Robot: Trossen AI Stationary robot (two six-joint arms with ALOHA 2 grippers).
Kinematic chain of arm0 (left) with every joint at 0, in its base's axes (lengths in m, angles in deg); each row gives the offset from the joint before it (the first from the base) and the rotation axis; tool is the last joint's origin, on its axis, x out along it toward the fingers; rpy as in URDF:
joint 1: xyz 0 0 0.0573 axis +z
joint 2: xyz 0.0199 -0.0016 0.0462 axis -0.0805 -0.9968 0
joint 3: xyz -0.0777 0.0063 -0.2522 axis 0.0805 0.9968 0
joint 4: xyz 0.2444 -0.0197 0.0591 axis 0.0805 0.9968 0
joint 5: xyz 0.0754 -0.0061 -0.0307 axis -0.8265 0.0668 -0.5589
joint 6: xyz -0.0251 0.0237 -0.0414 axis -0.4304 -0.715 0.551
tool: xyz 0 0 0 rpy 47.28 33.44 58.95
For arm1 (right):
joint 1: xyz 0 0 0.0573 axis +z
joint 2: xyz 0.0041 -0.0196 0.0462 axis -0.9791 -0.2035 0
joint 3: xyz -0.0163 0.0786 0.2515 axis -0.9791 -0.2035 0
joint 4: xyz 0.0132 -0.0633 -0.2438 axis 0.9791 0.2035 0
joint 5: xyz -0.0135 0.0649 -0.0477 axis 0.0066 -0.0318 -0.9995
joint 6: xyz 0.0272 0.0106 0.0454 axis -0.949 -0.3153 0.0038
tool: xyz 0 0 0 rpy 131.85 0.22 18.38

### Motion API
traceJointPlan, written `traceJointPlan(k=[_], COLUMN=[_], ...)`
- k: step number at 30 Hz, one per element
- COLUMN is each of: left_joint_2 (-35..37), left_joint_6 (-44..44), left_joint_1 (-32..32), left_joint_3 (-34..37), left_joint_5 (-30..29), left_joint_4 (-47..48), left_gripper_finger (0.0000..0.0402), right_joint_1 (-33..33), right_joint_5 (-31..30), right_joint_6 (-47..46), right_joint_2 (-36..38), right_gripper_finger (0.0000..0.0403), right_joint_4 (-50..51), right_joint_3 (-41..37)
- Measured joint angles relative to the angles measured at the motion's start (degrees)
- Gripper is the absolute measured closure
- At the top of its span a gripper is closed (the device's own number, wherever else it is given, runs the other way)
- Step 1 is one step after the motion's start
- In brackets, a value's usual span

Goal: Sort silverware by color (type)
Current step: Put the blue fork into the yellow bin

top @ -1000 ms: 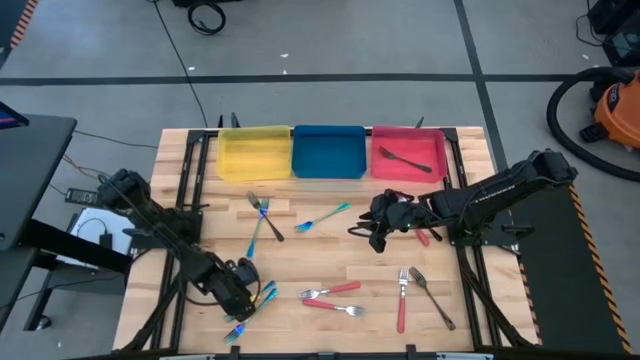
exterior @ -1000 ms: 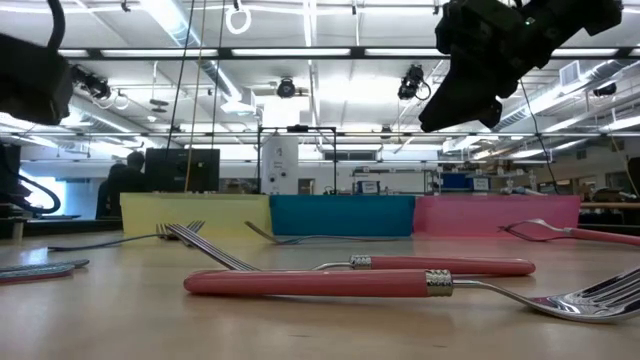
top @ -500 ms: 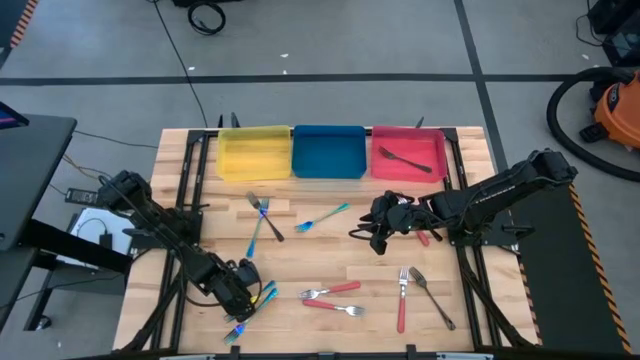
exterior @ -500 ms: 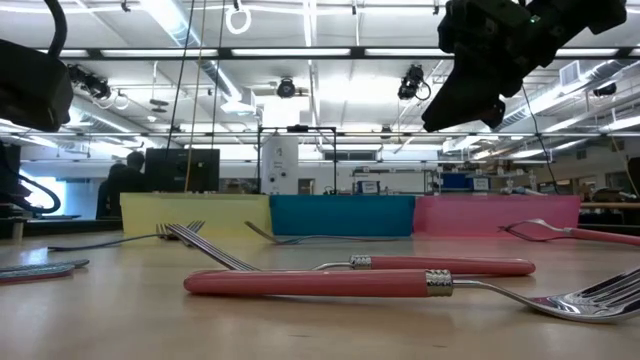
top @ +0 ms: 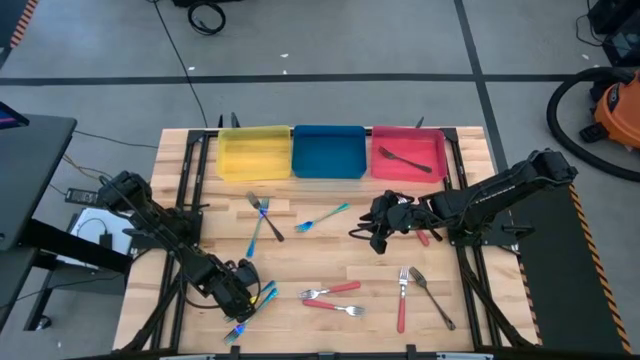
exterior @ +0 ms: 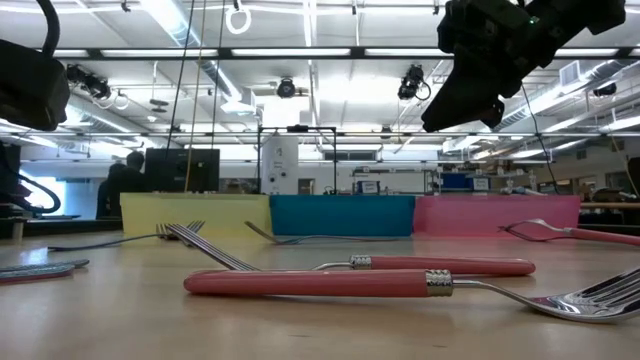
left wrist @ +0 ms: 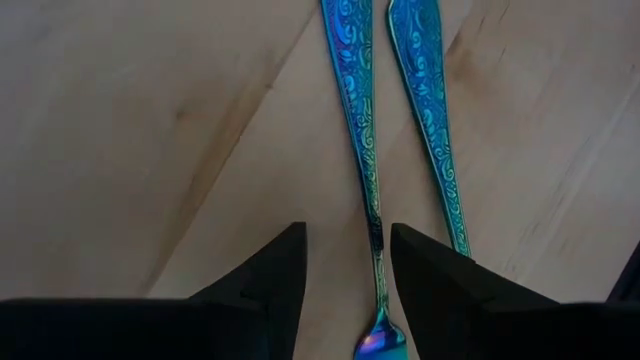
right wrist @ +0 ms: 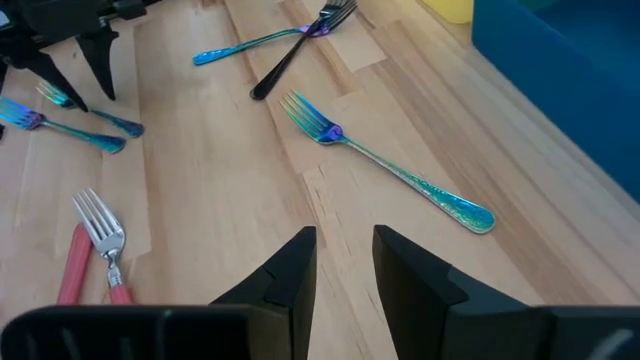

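Silverware [left wrist: 362, 120]: iridescent blue-teal, embossed scrollwork | left tool [left wrist: 345, 265]: apart, straddling it | right tool [right wrist: 343, 262]: apart, empty

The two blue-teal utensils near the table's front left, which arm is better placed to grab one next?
Left. The left gripper hangs open right over one blue-teal utensil, its fingers either side. The right gripper is empty, out over the table's middle.

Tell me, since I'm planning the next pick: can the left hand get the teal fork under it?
Probably yes. The left hand is open, its fingers straddle the teal fork, and nothing lies over it.
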State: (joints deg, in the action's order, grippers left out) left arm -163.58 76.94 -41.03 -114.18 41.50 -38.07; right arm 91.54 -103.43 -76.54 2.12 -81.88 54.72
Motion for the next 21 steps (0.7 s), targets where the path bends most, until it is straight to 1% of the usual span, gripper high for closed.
traceJointPlan(k=[6, 11, 21], left_joint_2=[-2.4, -2.5, -2.6], left_joint_6=[-0.2, 0.0, 0.6], left_joint_1=[-0.5, -0.5, -1.3], left_joint_3=[-0.3, -0.3, -0.3], left_joint_5=[-0.8, -2.0, -1.5], left_joint_4=[0.5, 0.7, 0.7], left_gripper_finger=[0.0244, 0.0244, 0.0244], right_joint_1=[0.0, 0.0, 0.0], right_joint_5=[0.0, 0.0, 0.0], right_joint_6=[0.0, 0.0, 0.0], right_joint_2=[0.0, 0.0, 0.0], right_gripper_finger=[0.0293, 0.0293, 0.0293], right_joint_4=[0.0, 0.0, 0.0], right_joint_3=[0.0, 0.0, 0.0])
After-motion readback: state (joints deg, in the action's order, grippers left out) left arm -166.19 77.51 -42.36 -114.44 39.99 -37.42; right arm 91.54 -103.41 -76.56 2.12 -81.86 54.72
